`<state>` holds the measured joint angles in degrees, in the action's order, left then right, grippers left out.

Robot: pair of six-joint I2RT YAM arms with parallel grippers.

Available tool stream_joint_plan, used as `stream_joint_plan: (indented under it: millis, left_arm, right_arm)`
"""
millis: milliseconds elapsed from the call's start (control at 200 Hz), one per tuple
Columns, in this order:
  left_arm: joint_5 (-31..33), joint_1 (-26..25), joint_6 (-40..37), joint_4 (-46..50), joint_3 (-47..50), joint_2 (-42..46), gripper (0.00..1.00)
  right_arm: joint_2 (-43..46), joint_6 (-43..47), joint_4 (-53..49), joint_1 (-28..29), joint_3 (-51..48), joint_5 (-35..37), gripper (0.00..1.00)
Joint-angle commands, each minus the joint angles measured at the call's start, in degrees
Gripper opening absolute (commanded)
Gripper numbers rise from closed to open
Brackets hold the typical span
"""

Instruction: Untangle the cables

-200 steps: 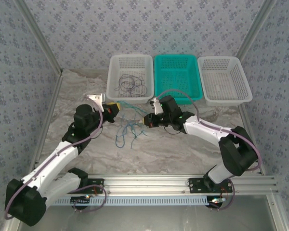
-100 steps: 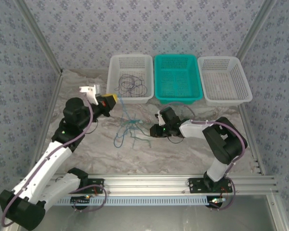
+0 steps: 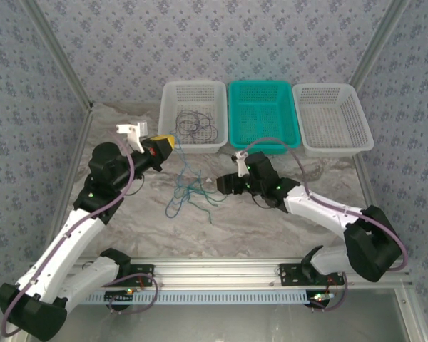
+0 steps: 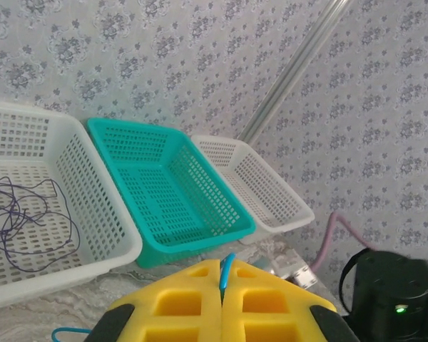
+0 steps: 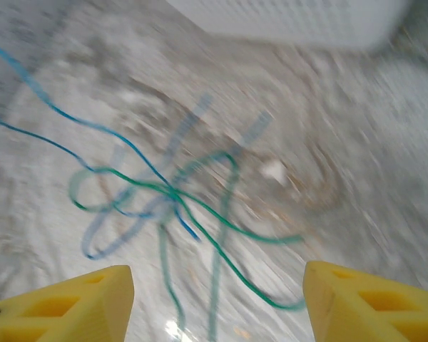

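Left gripper (image 4: 222, 288) pinches the blue cable (image 4: 227, 267) high, seemingly so the right gripper (image 5: 215, 285) (jaws apart) may reach the green cable (image 5: 139, 178)

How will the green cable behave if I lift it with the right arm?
Probably floppy: the green cable lies in loose curls on the table, so it should droop from a pinch. Being so thin, it is likely light. It crosses the blue cable in a tangle, so lifting may drag that along.

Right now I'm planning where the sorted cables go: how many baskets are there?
3, in a row at the table's far edge: the left white basket holding a dark cable, the teal basket in the middle, then the right white basket.
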<state>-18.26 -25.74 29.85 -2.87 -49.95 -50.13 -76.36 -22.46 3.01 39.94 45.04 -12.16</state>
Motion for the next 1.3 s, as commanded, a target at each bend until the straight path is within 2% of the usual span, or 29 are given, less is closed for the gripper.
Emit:
stream_joint_plan:
  millis: [0,130,250,355,415,490,560,600,645,774,929,1039,1079,1294]
  left_arm:
    - [-1.48,-0.77,-0.19,0.03,-2.60,0.16,0.00]
    - [-0.86,-0.97,0.01,0.33,-2.63,0.05,0.00]
    - [-0.72,-1.57,1.38,-0.98,-1.56,0.16,0.00]
    - [0.26,-2.31,1.40,-0.73,-1.22,0.74,0.00]
    - [0.81,-2.59,1.74,-1.22,-0.75,1.08,0.00]
    - [0.82,-2.90,2.06,-1.81,-0.50,1.26,0.00]
    - [1.21,-3.08,1.81,-1.27,-0.40,1.10,0.00]
    - [1.71,-3.06,1.60,-1.04,-0.24,1.08,0.01]
    - [2.15,-3.06,1.62,-1.07,0.15,0.92,0.08]
    - [2.53,-3.11,2.32,-2.94,2.35,0.82,0.43]
    - [3.01,-3.26,3.02,-3.37,5.09,1.52,0.68]
    - [3.39,-3.32,4.04,-4.09,7.44,2.68,0.95]
    - [3.34,-3.46,4.57,-4.78,8.36,3.03,0.99]
    - [4.83,-4.97,5.75,-5.77,13.24,3.29,0.99]
  right_arm:
    - [0.21,4.47,7.80,2.30,4.74,-3.33,0.68]
    - [-3.14,4.99,16.62,4.95,9.60,-4.97,0.70]
    - [-8.56,5.06,18.21,6.50,15.80,-5.68,0.70]
    - [-12.76,4.57,18.40,7.16,19.31,-6.83,0.64]
    - [-14.55,4.41,17.97,7.50,20.55,-6.90,0.51]
    - [-15.83,3.72,16.96,7.46,21.47,-6.83,0.23]
    - [-15.36,3.10,16.27,7.46,21.54,-5.86,0.02]
    - [-14.83,2.76,15.63,7.51,21.61,-5.35,0.00]
    - [-14.08,2.64,15.30,7.46,21.50,-5.58,0.00]
    - [-12.20,2.06,12.87,7.26,22.06,-4.58,0.00]
    - [-9.45,-4.14,13.32,4.24,22.10,-4.36,0.00]
    - [-7.76,-6.82,13.61,2.24,22.77,-4.86,0.00]
    - [-7.07,-7.06,13.65,1.69,24.82,-4.98,0.00]
    - [-5.39,-6.89,10.87,0.51,29.49,-4.12,0.00]
